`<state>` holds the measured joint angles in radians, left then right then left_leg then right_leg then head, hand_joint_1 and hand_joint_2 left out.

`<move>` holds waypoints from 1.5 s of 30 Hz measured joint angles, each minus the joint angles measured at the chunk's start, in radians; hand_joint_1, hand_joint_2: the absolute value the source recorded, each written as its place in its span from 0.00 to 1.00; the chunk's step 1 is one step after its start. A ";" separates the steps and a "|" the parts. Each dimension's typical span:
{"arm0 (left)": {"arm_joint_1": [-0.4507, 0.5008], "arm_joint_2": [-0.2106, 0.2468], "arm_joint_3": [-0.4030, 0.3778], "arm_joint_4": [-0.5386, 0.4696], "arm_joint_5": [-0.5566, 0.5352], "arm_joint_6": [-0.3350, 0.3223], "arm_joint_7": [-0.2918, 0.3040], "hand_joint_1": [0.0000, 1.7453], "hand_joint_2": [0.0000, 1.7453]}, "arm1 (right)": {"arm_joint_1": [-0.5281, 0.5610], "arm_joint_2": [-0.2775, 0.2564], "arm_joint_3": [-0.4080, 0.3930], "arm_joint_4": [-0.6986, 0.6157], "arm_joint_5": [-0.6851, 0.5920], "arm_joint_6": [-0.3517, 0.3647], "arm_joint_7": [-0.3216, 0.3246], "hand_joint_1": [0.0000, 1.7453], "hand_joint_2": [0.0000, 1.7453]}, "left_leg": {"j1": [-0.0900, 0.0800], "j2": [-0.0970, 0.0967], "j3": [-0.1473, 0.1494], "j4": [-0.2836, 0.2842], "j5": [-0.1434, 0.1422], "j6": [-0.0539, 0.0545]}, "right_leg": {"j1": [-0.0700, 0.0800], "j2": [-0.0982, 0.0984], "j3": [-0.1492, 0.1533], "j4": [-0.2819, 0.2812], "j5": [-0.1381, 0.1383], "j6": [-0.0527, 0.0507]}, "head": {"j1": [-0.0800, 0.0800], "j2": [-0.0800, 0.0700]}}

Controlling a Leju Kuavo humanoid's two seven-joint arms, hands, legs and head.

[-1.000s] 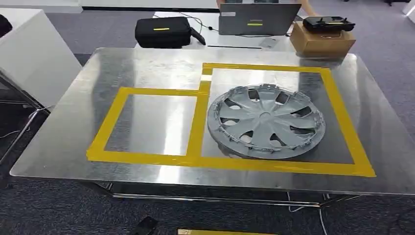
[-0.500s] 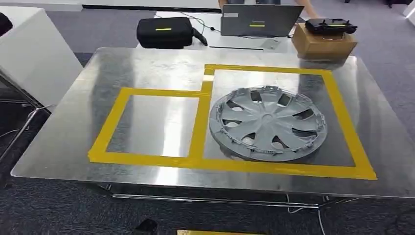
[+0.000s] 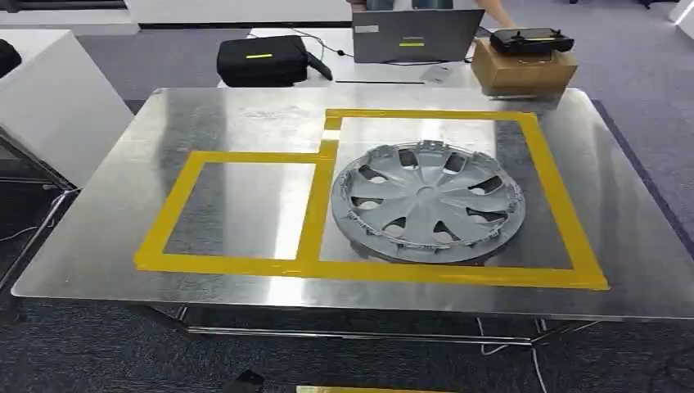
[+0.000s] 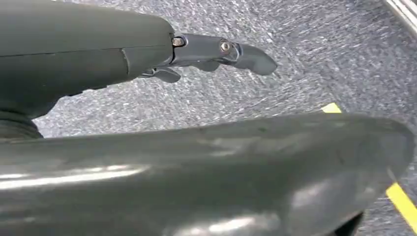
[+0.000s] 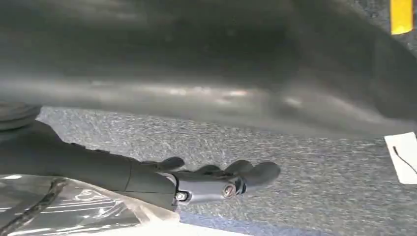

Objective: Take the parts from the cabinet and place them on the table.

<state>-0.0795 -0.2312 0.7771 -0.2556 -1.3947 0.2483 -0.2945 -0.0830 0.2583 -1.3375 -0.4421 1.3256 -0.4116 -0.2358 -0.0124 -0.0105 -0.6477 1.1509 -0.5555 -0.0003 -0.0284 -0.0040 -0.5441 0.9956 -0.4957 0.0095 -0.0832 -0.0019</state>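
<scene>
A grey wheel cover (image 3: 427,201) lies flat on the steel table (image 3: 106,246), inside the larger right rectangle of yellow tape (image 3: 550,196). The smaller taped rectangle (image 3: 237,209) to its left holds nothing. My left hand (image 4: 211,51) hangs over grey carpet, its fingers stretched out and holding nothing. Over the carpet too is my right hand (image 5: 216,182), fingers extended, nothing in it. Both hands are well away from the wheel cover.
Behind the table are a black case (image 3: 262,59), a laptop (image 3: 413,37) and a cardboard box (image 3: 522,72) with a controller on top. A white cabinet (image 3: 49,106) stands at the left. Yellow tape marks the floor (image 4: 403,201).
The whole head picture has shifted slightly left, so the camera moved. The wheel cover keeps its place inside the taped rectangle.
</scene>
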 joint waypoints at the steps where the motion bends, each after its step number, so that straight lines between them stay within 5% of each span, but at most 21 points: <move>1: 0.000 0.000 0.001 0.000 0.000 0.000 0.000 0.00 0.00 | 0.001 0.000 0.000 0.000 0.000 0.002 0.002 0.00 0.00 | 0.005 0.000 -0.026 0.081 -0.044 -0.006 | 0.000 -0.002 -0.007 0.000 0.005 0.001 | 0.001 0.000; 2: 0.001 0.000 0.001 0.000 -0.003 0.000 -0.002 0.00 0.00 | 0.002 0.000 0.000 0.000 0.000 0.003 0.004 0.00 0.00 | 0.009 0.000 -0.045 0.150 -0.076 -0.011 | 0.000 -0.004 -0.015 0.001 0.010 0.001 | 0.001 0.000; 4: 0.003 0.000 0.002 0.000 -0.006 0.000 -0.004 0.00 0.00 | 0.002 0.000 0.000 0.002 0.000 0.005 0.005 0.00 0.00 | 0.017 0.001 -0.016 0.145 -0.064 -0.016 | -0.001 -0.005 -0.029 0.003 0.020 0.007 | 0.000 0.000; 7: 0.001 0.000 0.002 0.000 -0.006 0.000 -0.006 0.00 0.00 | 0.001 0.000 0.000 0.005 0.000 0.006 0.006 0.00 0.00 | 0.025 0.001 0.150 -0.117 0.030 -0.017 | -0.005 -0.004 -0.039 0.005 0.033 0.019 | 0.000 0.000; 8: -0.002 -0.002 0.002 -0.001 -0.006 0.000 -0.007 0.00 0.00 | 0.001 0.000 0.000 0.005 0.000 0.006 0.006 0.00 0.00 | 0.020 0.001 0.173 -0.167 0.013 -0.015 | 0.000 -0.004 -0.043 0.007 0.036 0.026 | 0.000 0.000; 13: -0.002 -0.003 0.003 -0.001 -0.016 0.001 -0.011 0.00 0.00 | 0.001 -0.004 0.000 0.010 -0.001 0.005 0.005 0.00 0.00 | 0.016 0.004 0.151 -0.168 0.051 0.031 | -0.011 0.000 -0.051 0.006 0.047 0.062 | 0.003 0.000; 16: -0.003 -0.004 0.003 -0.002 -0.019 0.002 -0.012 0.00 0.00 | 0.000 -0.007 0.000 0.016 -0.001 0.005 0.005 0.00 0.00 | 0.007 0.006 0.118 -0.167 0.074 0.050 | -0.007 0.001 -0.124 0.195 -0.110 0.060 | 0.009 0.000; 18: -0.002 -0.005 0.003 -0.002 -0.021 0.002 -0.012 0.00 0.00 | 0.000 -0.011 0.000 0.017 -0.001 0.005 0.004 0.00 0.00 | -0.001 0.008 0.095 -0.164 0.089 0.054 | -0.002 0.001 -0.153 0.316 -0.159 0.059 | 0.008 0.000; 20: -0.002 -0.005 0.004 -0.003 -0.023 0.002 -0.012 0.00 0.00 | 0.001 -0.014 0.000 0.019 -0.001 0.005 0.005 0.00 0.00 | -0.006 0.008 0.076 -0.161 0.102 0.054 | 0.005 0.001 -0.093 0.260 -0.113 0.050 | 0.008 0.000; 22: -0.002 -0.006 0.006 -0.004 -0.027 0.002 -0.013 0.00 0.00 | -0.002 -0.014 0.000 0.021 -0.001 0.005 0.004 0.00 0.00 | -0.010 0.007 0.065 -0.159 0.112 0.052 | 0.013 0.001 0.037 0.067 -0.051 0.032 | 0.008 0.000; 24: -0.003 -0.008 0.009 -0.005 -0.030 0.002 -0.015 0.00 0.00 | -0.008 -0.016 0.000 0.023 -0.001 0.004 0.004 0.00 0.00 | -0.016 0.008 0.057 -0.156 0.122 0.043 | 0.019 0.001 0.108 -0.039 -0.061 0.021 | 0.007 0.000; 26: -0.006 -0.009 0.014 -0.005 -0.031 0.002 -0.015 0.00 0.00 | -0.006 -0.017 0.000 0.024 -0.001 0.003 0.004 0.00 0.00 | -0.013 0.009 0.056 -0.156 0.135 0.034 | 0.023 0.001 0.087 -0.037 -0.056 0.019 | 0.010 0.000; 28: -0.005 -0.008 0.021 -0.006 -0.032 0.002 -0.015 0.00 0.00 | -0.004 -0.016 0.000 0.026 -0.002 0.003 0.004 0.00 0.00 | -0.013 0.007 0.052 -0.150 0.132 0.023 | 0.013 -0.006 0.081 -0.047 -0.037 0.004 | 0.013 0.000; 30: -0.003 -0.008 0.024 -0.006 -0.032 0.002 -0.015 0.00 0.00 | -0.005 -0.018 0.000 0.028 -0.002 0.002 0.004 0.00 0.00 | -0.004 0.007 0.026 -0.073 0.034 0.001 | 0.013 -0.008 0.064 -0.047 -0.023 -0.010 | 0.002 0.000; 32: -0.003 -0.007 0.026 -0.006 -0.033 0.002 -0.015 0.00 0.00 | -0.002 -0.018 -0.001 0.028 -0.002 0.003 0.004 0.00 0.00 | 0.008 0.007 -0.015 0.089 -0.071 -0.012 | 0.013 -0.010 0.043 -0.045 -0.007 -0.009 | 0.003 0.000; 33: -0.003 -0.007 0.026 -0.006 -0.033 0.002 -0.015 0.00 0.00 | -0.002 -0.018 -0.001 0.028 -0.002 0.003 0.004 0.00 0.00 | 0.012 0.007 -0.023 0.146 -0.089 -0.017 | 0.012 -0.011 0.039 -0.043 0.001 -0.007 | 0.003 0.000; 35: -0.003 -0.006 0.027 -0.006 -0.033 0.002 -0.015 0.00 0.00 | -0.002 -0.018 0.000 0.030 -0.002 0.003 0.004 0.00 0.00 | 0.021 0.007 0.017 0.124 -0.044 -0.025 | 0.010 -0.011 0.016 -0.035 0.015 -0.001 | 0.002 0.000; 38: -0.004 -0.006 0.027 -0.006 -0.032 0.003 -0.016 0.00 0.00 | -0.003 -0.018 -0.001 0.031 -0.002 0.002 0.004 0.00 0.00 | 0.027 0.007 0.177 -0.130 0.034 -0.025 | 0.005 -0.011 -0.010 -0.015 0.025 0.011 | 0.002 0.000; 41: -0.005 -0.006 0.028 -0.006 -0.037 0.002 -0.016 0.00 0.00 | -0.005 -0.019 0.000 0.031 -0.003 0.002 0.004 0.00 0.00 | 0.017 0.005 0.179 -0.168 0.020 -0.012 | 0.008 -0.011 -0.032 -0.007 0.044 0.035 | 0.002 0.000; 43: -0.002 -0.006 0.029 -0.006 -0.040 0.002 -0.016 0.00 0.00 | -0.002 -0.019 0.000 0.031 -0.003 0.002 0.004 0.00 0.00 | 0.018 0.007 0.168 -0.175 0.035 0.016 | 0.005 -0.010 -0.038 -0.009 0.052 0.051 | 0.003 0.000; 45: -0.006 -0.008 0.030 -0.006 -0.042 0.002 -0.018 0.00 0.00 | -0.002 -0.021 0.000 0.032 -0.003 0.002 0.004 0.00 0.00 | 0.019 0.010 0.151 -0.178 0.053 0.040 | 0.003 -0.004 -0.073 0.056 -0.033 0.054 | 0.007 0.000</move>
<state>-0.0859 -0.2396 0.8068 -0.2617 -1.4363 0.2506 -0.3121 -0.0850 0.2369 -1.3378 -0.4101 1.3230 -0.4093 -0.2316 0.0069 -0.0001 -0.4967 0.9733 -0.5021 0.0393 -0.0258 -0.0075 -0.6169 1.0514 -0.5285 0.0630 -0.0767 -0.0019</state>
